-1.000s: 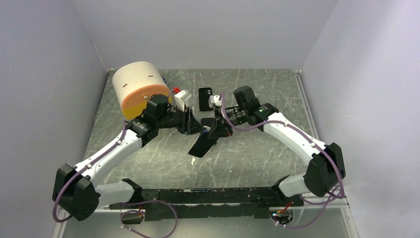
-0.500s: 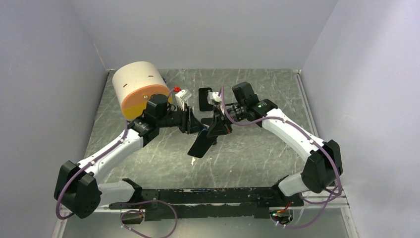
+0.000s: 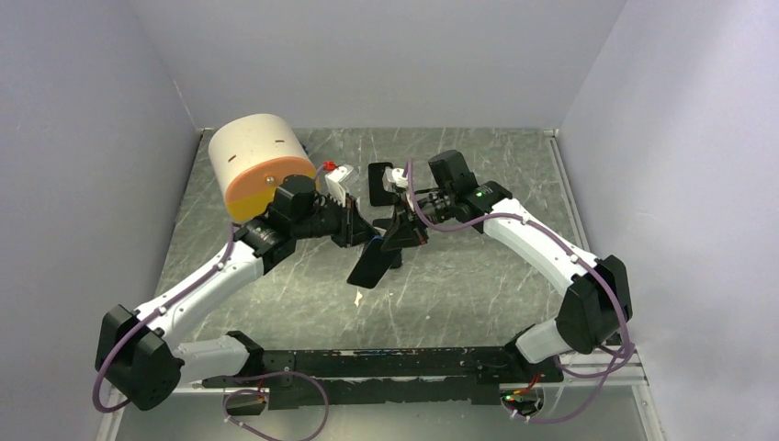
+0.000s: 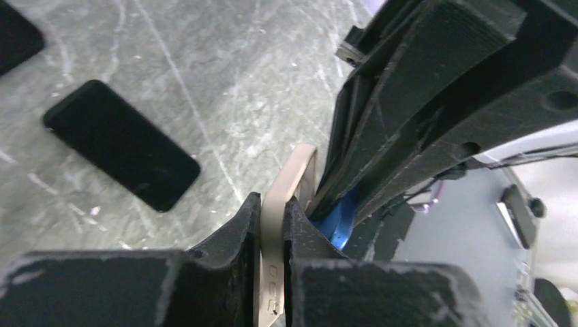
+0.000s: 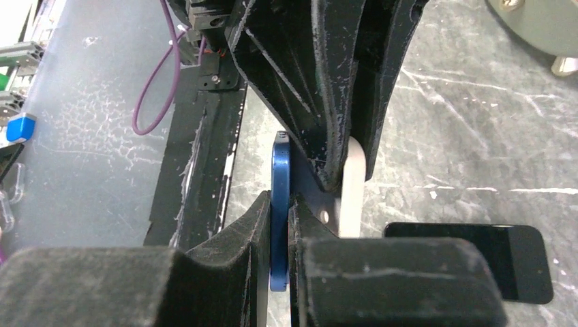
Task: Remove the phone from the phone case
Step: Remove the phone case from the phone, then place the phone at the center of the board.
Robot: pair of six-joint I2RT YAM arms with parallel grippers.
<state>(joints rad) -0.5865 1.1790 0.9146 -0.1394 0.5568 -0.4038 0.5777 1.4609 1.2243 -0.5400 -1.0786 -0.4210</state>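
Note:
In the left wrist view my left gripper [image 4: 272, 212] is shut on the thin edge of the beige phone case [image 4: 294, 170]. The blue phone [image 4: 341, 223] shows just right of it. In the right wrist view my right gripper [image 5: 281, 216] is shut on the edge of the blue phone [image 5: 280, 177], and the beige case [image 5: 353, 187] stands beside it. Both are held above the table. From above, the left gripper [image 3: 365, 230] and the right gripper [image 3: 395, 241] meet tip to tip at the table's middle, hiding part of the phone and the case.
A black phone [image 3: 370, 266] lies flat on the table under the grippers, also seen as the black phone [image 4: 123, 144] and the black phone [image 5: 477, 260]. A beige and orange cylinder [image 3: 257, 163], a small white and red object [image 3: 335, 179] and a black slab [image 3: 379, 182] lie behind.
My left gripper has closed on the edge of the beige case. The right arm has edged a little to the left, still gripping the phone.

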